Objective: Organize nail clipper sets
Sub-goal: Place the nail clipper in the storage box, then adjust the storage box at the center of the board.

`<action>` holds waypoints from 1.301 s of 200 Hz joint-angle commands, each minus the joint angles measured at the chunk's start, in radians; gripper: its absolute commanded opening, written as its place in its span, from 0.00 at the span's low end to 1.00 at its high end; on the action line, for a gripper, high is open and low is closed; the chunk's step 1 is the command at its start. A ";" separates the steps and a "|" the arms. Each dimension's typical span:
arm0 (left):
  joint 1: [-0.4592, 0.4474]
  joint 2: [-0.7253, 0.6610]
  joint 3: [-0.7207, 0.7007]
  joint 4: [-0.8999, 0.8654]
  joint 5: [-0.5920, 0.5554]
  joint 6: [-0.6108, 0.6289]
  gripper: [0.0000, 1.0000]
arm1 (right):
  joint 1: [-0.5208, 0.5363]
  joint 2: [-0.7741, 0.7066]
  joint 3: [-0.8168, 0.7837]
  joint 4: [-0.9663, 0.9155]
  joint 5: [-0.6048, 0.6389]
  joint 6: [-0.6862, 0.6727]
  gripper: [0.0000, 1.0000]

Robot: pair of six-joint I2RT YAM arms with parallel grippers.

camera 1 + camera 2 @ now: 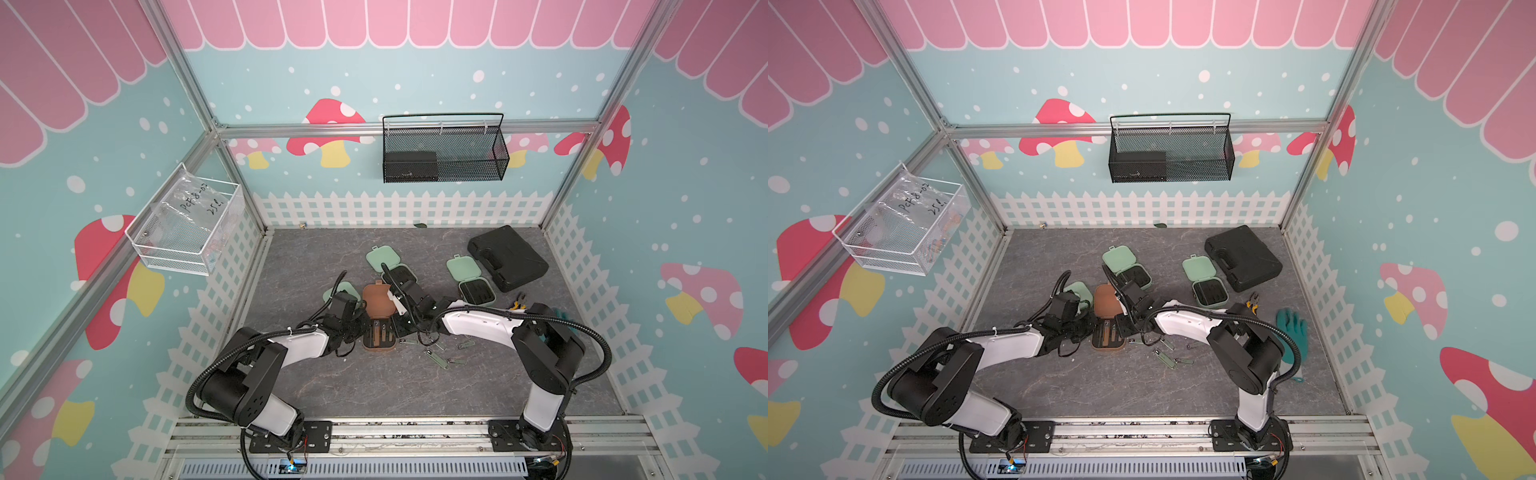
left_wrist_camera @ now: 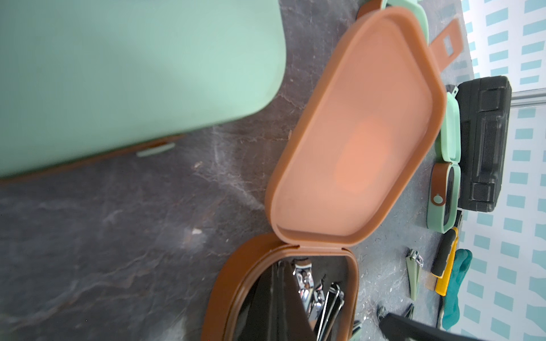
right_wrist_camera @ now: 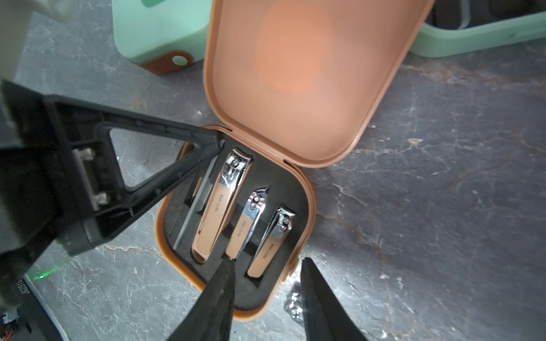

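The brown case (image 3: 298, 177) lies open in the middle of the table, lid (image 1: 376, 297) folded back. Its black insert holds three rose-gold clippers (image 3: 221, 206) and a slim file. My right gripper (image 3: 267, 265) is open over the case's right edge; one fingertip (image 3: 227, 267) touches the end of the middle clipper, the other hangs outside the rim. My left gripper (image 3: 217, 143) is shut, its tip resting on the far corner of the insert. Two mint green cases (image 1: 392, 266) (image 1: 471, 280) lie open behind. A closed green one (image 1: 343, 291) sits by the left wrist.
Several loose green clippers (image 1: 436, 359) lie on the table under my right arm. A large black tool case (image 1: 507, 257) sits at the back right, with yellow-handled pliers (image 1: 517, 304) and a teal glove (image 1: 1292, 332) nearby. Wire baskets hang on the back wall (image 1: 442, 147) and left wall (image 1: 183, 220).
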State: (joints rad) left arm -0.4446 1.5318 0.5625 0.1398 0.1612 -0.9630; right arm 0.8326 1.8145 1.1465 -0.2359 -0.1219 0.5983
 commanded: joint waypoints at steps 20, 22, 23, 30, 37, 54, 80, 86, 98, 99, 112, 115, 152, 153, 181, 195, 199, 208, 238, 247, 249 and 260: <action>-0.008 0.063 -0.046 -0.155 0.009 -0.019 0.00 | -0.025 0.037 -0.014 0.029 -0.051 -0.005 0.37; -0.008 0.065 -0.046 -0.154 0.009 -0.019 0.00 | -0.026 0.040 -0.014 0.031 -0.054 -0.005 0.36; -0.008 0.065 -0.045 -0.154 0.009 -0.019 0.00 | -0.026 0.042 -0.014 0.033 -0.055 -0.005 0.36; -0.008 0.066 -0.045 -0.154 0.010 -0.019 0.00 | -0.027 0.052 -0.013 0.041 -0.062 -0.005 0.35; -0.008 0.066 -0.045 -0.154 0.011 -0.019 0.00 | -0.029 0.063 -0.010 0.046 -0.069 -0.005 0.33; -0.008 0.068 -0.045 -0.154 0.011 -0.019 0.00 | -0.029 0.077 0.000 0.055 -0.083 -0.005 0.30; -0.008 0.070 -0.044 -0.155 0.009 -0.017 0.00 | -0.029 0.114 -0.002 0.063 -0.089 -0.003 0.26; -0.008 0.070 -0.045 -0.154 0.009 -0.017 0.00 | -0.030 0.116 -0.004 0.064 -0.090 -0.003 0.25; -0.008 0.073 -0.044 -0.152 0.009 -0.017 0.00 | -0.029 0.121 -0.005 0.066 -0.089 -0.002 0.24; -0.008 0.074 -0.044 -0.151 0.009 -0.017 0.00 | -0.029 0.121 -0.005 0.066 -0.089 -0.001 0.24; -0.008 0.077 -0.044 -0.148 0.011 -0.017 0.00 | -0.029 0.126 -0.009 0.069 -0.088 0.001 0.23; -0.008 0.078 -0.044 -0.147 0.012 -0.017 0.00 | -0.028 0.127 -0.010 0.070 -0.088 0.003 0.23; -0.008 0.083 -0.044 -0.142 0.015 -0.017 0.00 | -0.029 0.151 -0.006 0.079 -0.098 0.015 0.22; -0.008 0.083 -0.044 -0.142 0.015 -0.018 0.00 | -0.030 0.151 -0.006 0.079 -0.099 0.015 0.22; -0.008 0.085 -0.046 -0.140 0.017 -0.019 0.00 | -0.029 0.170 0.009 0.061 -0.089 0.025 0.22; -0.008 0.089 -0.047 -0.135 0.018 -0.020 0.00 | -0.026 0.181 0.021 0.039 -0.077 0.030 0.22; -0.008 0.091 -0.047 -0.134 0.019 -0.020 0.00 | -0.026 0.185 0.024 0.033 -0.072 0.031 0.22; -0.008 0.095 -0.047 -0.129 0.021 -0.022 0.00 | -0.024 0.189 0.032 0.021 -0.062 0.036 0.22; -0.009 0.112 -0.051 -0.108 0.032 -0.026 0.00 | -0.012 0.214 0.071 -0.041 -0.012 0.041 0.23; -0.009 0.117 -0.052 -0.099 0.036 -0.029 0.00 | -0.006 0.225 0.087 -0.061 0.006 0.042 0.23; -0.009 0.117 -0.052 -0.097 0.036 -0.029 0.00 | -0.005 0.229 0.091 -0.066 0.009 0.042 0.23; -0.009 0.125 -0.053 -0.086 0.041 -0.032 0.00 | 0.001 0.244 0.109 -0.091 0.026 0.043 0.23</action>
State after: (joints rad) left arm -0.4370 1.5719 0.5625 0.2108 0.1513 -0.9665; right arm 0.8005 1.9564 1.2358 -0.2741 -0.1627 0.6270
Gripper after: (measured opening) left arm 0.049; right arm 0.231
